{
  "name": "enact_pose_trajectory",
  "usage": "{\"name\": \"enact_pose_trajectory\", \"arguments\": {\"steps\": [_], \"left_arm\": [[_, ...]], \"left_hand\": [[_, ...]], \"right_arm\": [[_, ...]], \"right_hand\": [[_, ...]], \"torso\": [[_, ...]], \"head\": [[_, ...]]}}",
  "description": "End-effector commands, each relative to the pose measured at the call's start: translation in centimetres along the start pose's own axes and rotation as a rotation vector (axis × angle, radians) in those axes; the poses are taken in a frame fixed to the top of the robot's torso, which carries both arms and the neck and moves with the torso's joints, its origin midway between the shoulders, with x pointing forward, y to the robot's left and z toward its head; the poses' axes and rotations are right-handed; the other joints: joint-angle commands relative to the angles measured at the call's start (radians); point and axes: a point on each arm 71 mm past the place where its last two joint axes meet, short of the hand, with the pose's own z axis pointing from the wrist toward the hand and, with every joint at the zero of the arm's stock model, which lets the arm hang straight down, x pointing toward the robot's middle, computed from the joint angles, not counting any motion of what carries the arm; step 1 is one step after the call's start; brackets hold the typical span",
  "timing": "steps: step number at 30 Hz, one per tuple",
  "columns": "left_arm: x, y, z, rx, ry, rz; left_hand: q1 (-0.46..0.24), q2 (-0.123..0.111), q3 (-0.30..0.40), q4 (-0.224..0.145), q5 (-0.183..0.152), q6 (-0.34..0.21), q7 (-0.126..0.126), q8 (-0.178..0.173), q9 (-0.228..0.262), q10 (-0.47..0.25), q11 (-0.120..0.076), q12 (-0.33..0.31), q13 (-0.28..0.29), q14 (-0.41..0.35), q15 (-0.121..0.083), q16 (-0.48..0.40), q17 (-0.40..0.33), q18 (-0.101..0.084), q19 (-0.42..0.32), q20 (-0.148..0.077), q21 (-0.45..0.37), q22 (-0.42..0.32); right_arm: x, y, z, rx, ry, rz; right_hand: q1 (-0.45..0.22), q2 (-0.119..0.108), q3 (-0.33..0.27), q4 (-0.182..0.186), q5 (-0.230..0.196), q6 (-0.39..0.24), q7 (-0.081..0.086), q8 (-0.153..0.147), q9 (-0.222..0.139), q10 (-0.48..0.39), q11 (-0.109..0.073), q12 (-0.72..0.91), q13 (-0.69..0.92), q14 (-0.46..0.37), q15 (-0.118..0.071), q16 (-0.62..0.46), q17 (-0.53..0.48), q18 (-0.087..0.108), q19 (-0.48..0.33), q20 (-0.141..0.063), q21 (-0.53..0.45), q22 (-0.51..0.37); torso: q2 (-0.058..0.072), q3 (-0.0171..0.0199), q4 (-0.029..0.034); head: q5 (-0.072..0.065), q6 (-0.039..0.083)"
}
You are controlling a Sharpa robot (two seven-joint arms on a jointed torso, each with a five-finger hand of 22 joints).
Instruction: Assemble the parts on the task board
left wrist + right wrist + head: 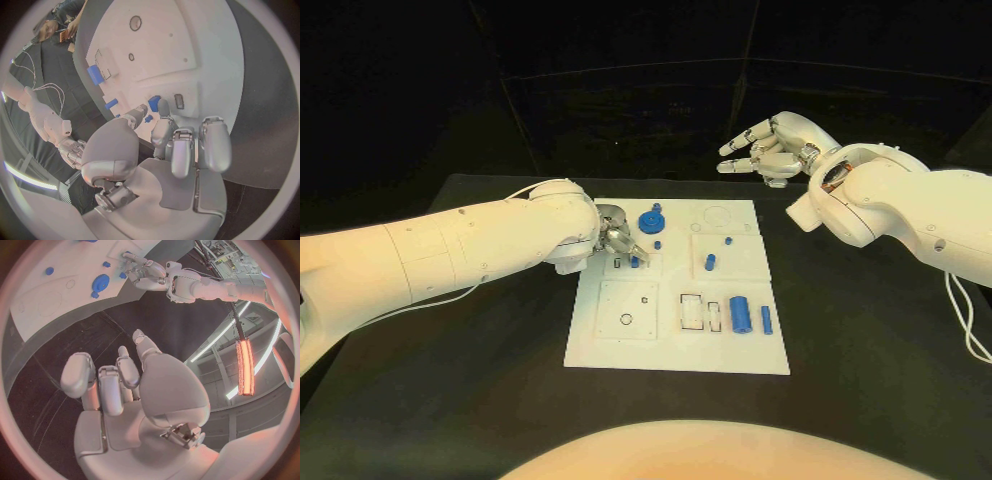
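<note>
Several blue parts on task board [678, 345], so assembly looks partway at best. My left hand [620, 237] low over board's left side, fingertips [161, 107] pinching small blue part [635, 262] against board near a slot; seating not confirmed. Beyond it, blue round part [655, 220] at board's far edge. Middle: small peg [710, 263]. Right: cylinder [740, 314] and thin pin [767, 320] lying loose, likely unplaced. My right hand [769, 148] raised beyond board's far right corner, fingers loosely spread, empty.

Left hand at the board

Left hand [164, 131] pinches a small blue part [154, 103] over the white board [187, 50]; other blue parts [95, 74] lie nearby.
</note>
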Motion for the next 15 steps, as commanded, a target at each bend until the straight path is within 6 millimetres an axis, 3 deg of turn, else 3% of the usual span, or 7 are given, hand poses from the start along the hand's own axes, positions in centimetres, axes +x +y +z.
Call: {"name": "enact_pose_trajectory", "arguments": {"steps": [1, 9, 10, 12, 15], "left_arm": [[-0.10, -0.07, -0.02, 0.003, -0.004, 0.002], [-0.19, 0.02, -0.04, 0.003, -0.014, -0.008], [-0.20, 0.03, -0.06, 0.003, -0.016, -0.012], [-0.23, 0.11, -0.19, 0.007, -0.024, -0.025], [-0.49, 0.26, -0.59, 0.014, -0.040, -0.046]], "left_hand": [[-0.001, 0.007, -0.017, 0.005, -0.004, 0.006, -0.002, 0.006, -0.002, 0.010, 0.000, 0.006, 0.001, 0.102, -0.007, 0.003, 0.263, -0.013, 0.006, 0.000, 0.003, 0.002], [-0.002, 0.018, -0.068, 0.025, -0.006, 0.009, -0.003, 0.005, -0.006, 0.012, -0.001, 0.007, 0.003, 0.102, -0.008, 0.003, 0.263, -0.013, 0.007, -0.001, 0.003, 0.004], [-0.007, 0.013, -0.084, 0.032, -0.012, 0.009, -0.003, 0.005, -0.006, 0.012, -0.001, 0.007, 0.002, 0.102, -0.008, 0.003, 0.263, -0.013, 0.006, -0.001, 0.003, 0.004], [-0.011, 0.002, -0.126, 0.046, -0.072, 0.009, -0.003, 0.005, -0.008, 0.011, -0.001, 0.005, 0.000, 0.102, -0.009, 0.003, 0.263, -0.012, 0.005, -0.001, 0.000, 0.001], [-0.019, -0.014, -0.179, 0.068, -0.078, 0.005, -0.004, 0.003, -0.010, 0.005, -0.003, -0.004, -0.009, 0.102, -0.011, 0.003, 0.263, -0.011, 0.001, -0.004, -0.006, -0.006]], "right_arm": [[-0.03, 0.17, 0.05, -0.009, 0.003, -0.002], [-0.05, 0.15, 0.06, -0.009, 0.003, -0.002], [-0.05, 0.14, 0.06, -0.009, 0.002, -0.002], [-0.08, 0.11, 0.07, -0.008, 0.002, -0.002], [-0.13, 0.05, 0.09, -0.008, 0.000, -0.003]], "right_hand": [[-0.003, 0.003, -0.005, 0.001, 0.005, 0.008, 0.000, 0.003, -0.001, -0.005, 0.001, -0.005, -0.001, 0.058, -0.004, -0.006, 0.044, 0.012, -0.007, -0.001, -0.006, -0.001], [-0.005, 0.004, -0.007, 0.002, 0.006, 0.007, 0.000, 0.003, -0.001, -0.006, 0.002, -0.007, -0.003, 0.057, -0.004, -0.008, 0.042, 0.013, -0.008, -0.001, -0.008, -0.003], [-0.005, 0.004, -0.007, 0.002, 0.006, 0.007, 0.000, 0.003, -0.001, -0.006, 0.002, -0.007, -0.003, 0.057, -0.004, -0.008, 0.042, 0.013, -0.008, -0.001, -0.008, -0.003], [-0.005, 0.004, -0.007, 0.002, 0.006, 0.007, 0.000, 0.003, -0.001, -0.006, 0.002, -0.007, -0.003, 0.057, -0.004, -0.008, 0.042, 0.013, -0.008, -0.001, -0.008, -0.003], [-0.006, 0.004, -0.008, 0.003, 0.006, 0.007, 0.000, 0.004, -0.001, -0.006, 0.002, -0.007, -0.003, 0.057, -0.004, -0.008, 0.041, 0.013, -0.009, -0.001, -0.009, -0.005]], "torso": [[0.000, 0.0005, -0.0007], [0.000, 0.0002, -0.0007], [0.000, 0.0001, -0.0006], [0.000, -0.0007, -0.0003], [0.000, -0.0005, 0.0001]], "head": [[0.000, 0.000], [-0.001, 0.001], [-0.001, 0.001], [-0.003, 0.002], [-0.004, 0.005]]}}
